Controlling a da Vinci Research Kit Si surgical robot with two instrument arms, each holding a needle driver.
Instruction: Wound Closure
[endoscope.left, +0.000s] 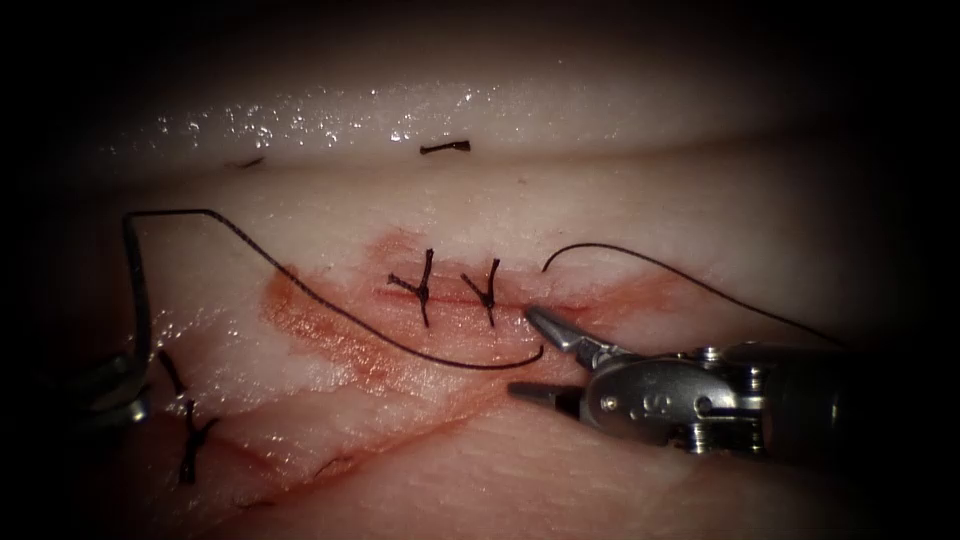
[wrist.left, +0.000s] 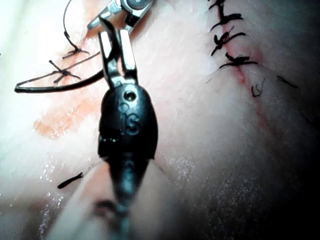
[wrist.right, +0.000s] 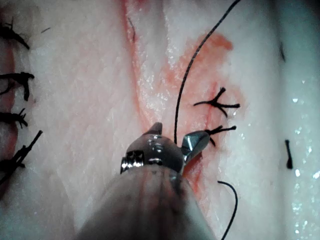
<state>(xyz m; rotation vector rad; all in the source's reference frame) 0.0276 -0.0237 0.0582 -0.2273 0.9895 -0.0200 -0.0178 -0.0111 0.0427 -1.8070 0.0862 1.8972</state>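
The cut (endoscope.left: 455, 298) in the tissue (endoscope.left: 620, 470) carries two knotted stitches (endoscope.left: 425, 288). At the far left my left tool (endoscope.left: 115, 392) is shut on the dark curved needle (endoscope.left: 138, 290), which is outside the tissue. In the left wrist view the left tool (wrist.left: 116, 42) grips the needle (wrist.left: 55, 87) away from its thread end. Thread (endoscope.left: 330, 305) runs from the needle across the tissue to a spot just right of the stitches. There my right tool (endoscope.left: 522, 352) stands open, holding nothing. In the right wrist view the thread (wrist.right: 182, 95) runs between the jaws of the right tool (wrist.right: 176, 134).
A second stretch of thread (endoscope.left: 690, 280) arcs from above the cut off to the right. An older stitch (endoscope.left: 190, 440) sits at the lower left. A cut piece of thread (endoscope.left: 445, 147) lies on the far tissue. Red fluid (endoscope.left: 330, 340) stains the surface around the cut.
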